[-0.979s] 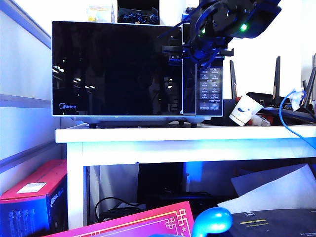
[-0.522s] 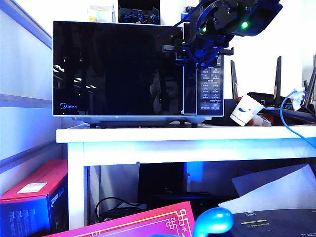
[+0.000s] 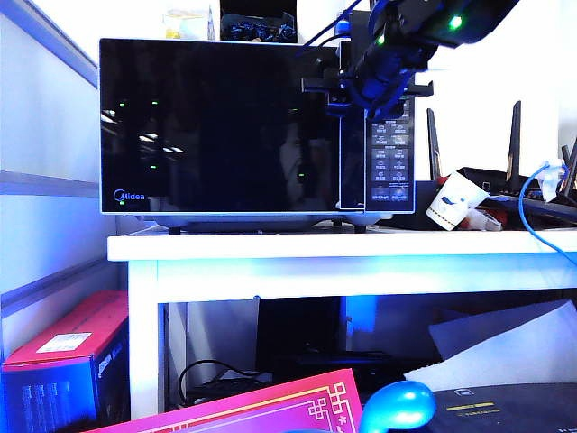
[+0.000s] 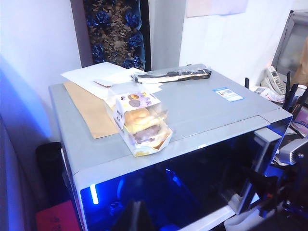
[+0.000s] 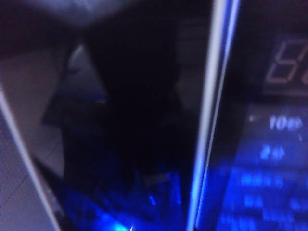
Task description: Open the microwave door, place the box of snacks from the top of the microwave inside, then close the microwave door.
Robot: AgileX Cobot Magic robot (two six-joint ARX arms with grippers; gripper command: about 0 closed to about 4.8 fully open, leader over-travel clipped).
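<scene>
The black microwave (image 3: 257,219) stands on a white table, and its glossy door (image 3: 216,126) lies flat against the body. My right gripper (image 3: 356,95) is at the top of the tall handle strip (image 3: 352,171), jaws closed in on it. The right wrist view is a blur of dark glass, with the door's pale edge (image 5: 211,115) beside the lit display (image 5: 288,62). The box of snacks (image 3: 185,22) lies on the microwave's grey top (image 4: 216,110), where the left wrist view shows its yellowish print (image 4: 140,124). My left gripper (image 4: 137,216) hovers shut before the door (image 4: 183,187), holding nothing.
A dark box of blue contents (image 3: 257,25) stands behind the snacks. Papers and a brown envelope (image 4: 89,108) and a black packet (image 4: 171,74) also lie on top. A paper cup (image 3: 451,200) and router antennas (image 3: 516,144) sit right of the microwave. A red box (image 3: 63,352) sits left of the table (image 3: 343,248).
My right gripper's jaws have narrowed onto the handle strip, and its wrist has tipped upward slightly. The door has stayed flat against the microwave.
</scene>
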